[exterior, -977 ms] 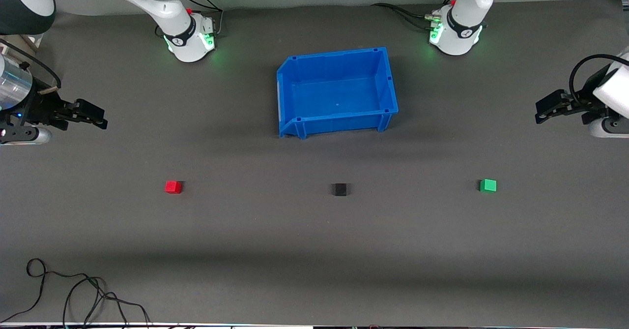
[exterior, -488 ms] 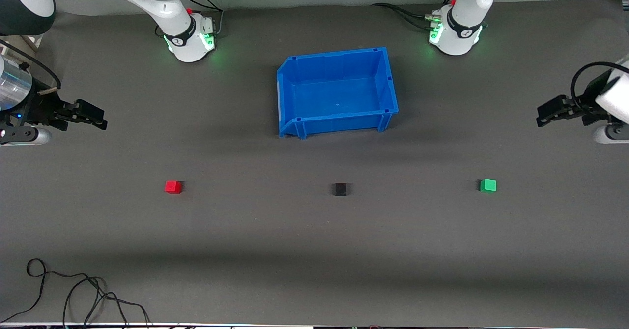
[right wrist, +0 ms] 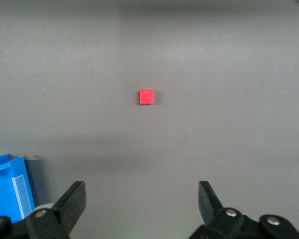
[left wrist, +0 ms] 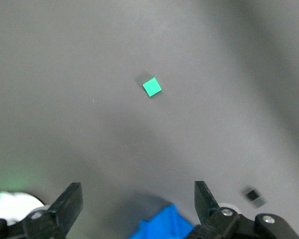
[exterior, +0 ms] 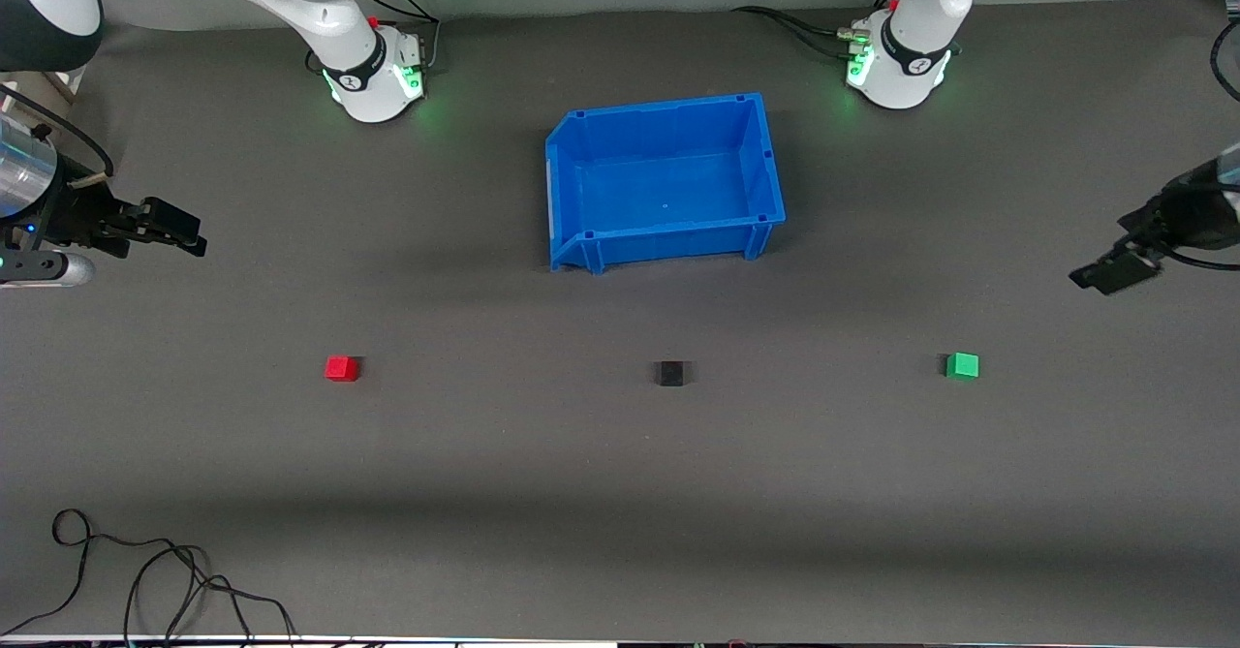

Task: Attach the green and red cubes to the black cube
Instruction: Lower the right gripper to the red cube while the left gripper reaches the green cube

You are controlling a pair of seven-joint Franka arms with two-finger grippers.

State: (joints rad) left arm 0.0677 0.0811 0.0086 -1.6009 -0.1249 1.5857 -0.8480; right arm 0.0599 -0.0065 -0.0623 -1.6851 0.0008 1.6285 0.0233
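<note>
Three small cubes lie in a row on the dark table: a red cube (exterior: 341, 368) toward the right arm's end, a black cube (exterior: 669, 373) in the middle, a green cube (exterior: 962, 365) toward the left arm's end. My left gripper (exterior: 1104, 276) hangs open and empty in the air at the left arm's end of the table; its wrist view shows the green cube (left wrist: 151, 87) and the black cube (left wrist: 252, 195). My right gripper (exterior: 184, 233) hangs open and empty at the right arm's end; its wrist view shows the red cube (right wrist: 146, 96).
A blue open bin (exterior: 765, 159) stands mid-table, farther from the front camera than the black cube; it also shows in the left wrist view (left wrist: 162, 226) and the right wrist view (right wrist: 7, 186). A black cable (exterior: 145, 580) lies at the table's near edge toward the right arm's end.
My left gripper has swung down and turned toward the green cube's part of the table. My right gripper has shifted only slightly. The cubes have not moved.
</note>
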